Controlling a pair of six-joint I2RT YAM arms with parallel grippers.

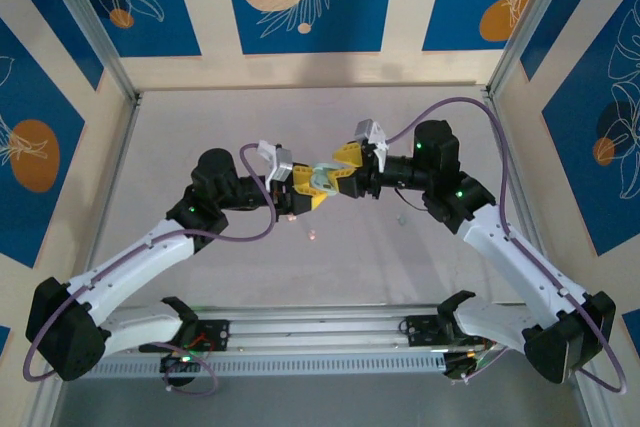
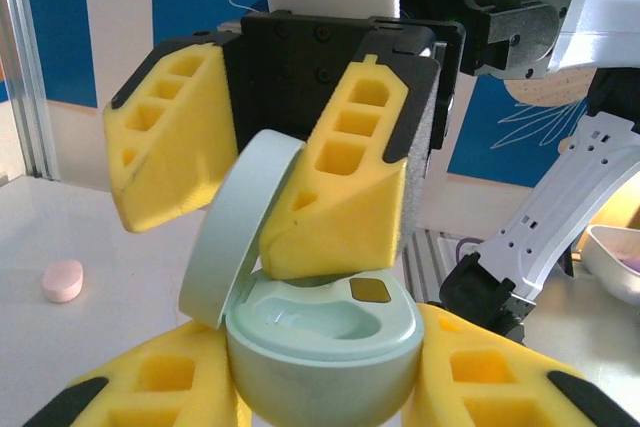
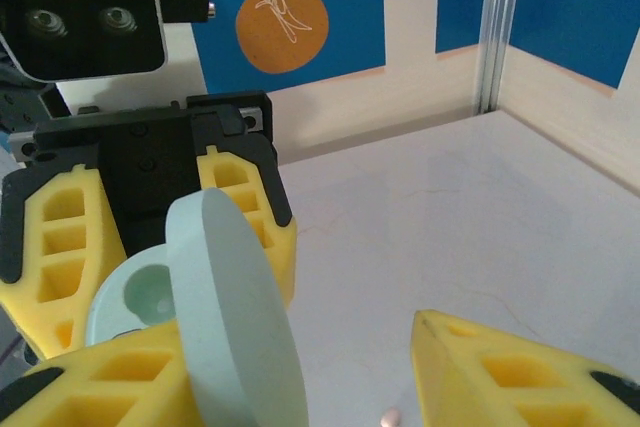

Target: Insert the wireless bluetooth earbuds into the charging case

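Left end effector point(image 2: 320, 392) grips the charging case point(image 2: 320, 347), mouth facing the right end effector point(image 2: 238, 237), open astride its lid point(image 3: 230, 307)

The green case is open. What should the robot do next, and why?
Probably close the right gripper on the lid: the charging case, held by the left gripper, is open and looks empty, and a pink earbud waits on the table.

The left tool point(image 1: 308, 190) and right tool point(image 1: 338, 169) are yellow, trimmed black. The case point(image 2: 320, 367) is pale mint green, the earbud point(image 2: 62, 280) pale pink, the counter point(image 2: 120, 247) whitish, and the walls point(image 1: 350, 7) cream with blue panels, orange discs and white leaf outlines.
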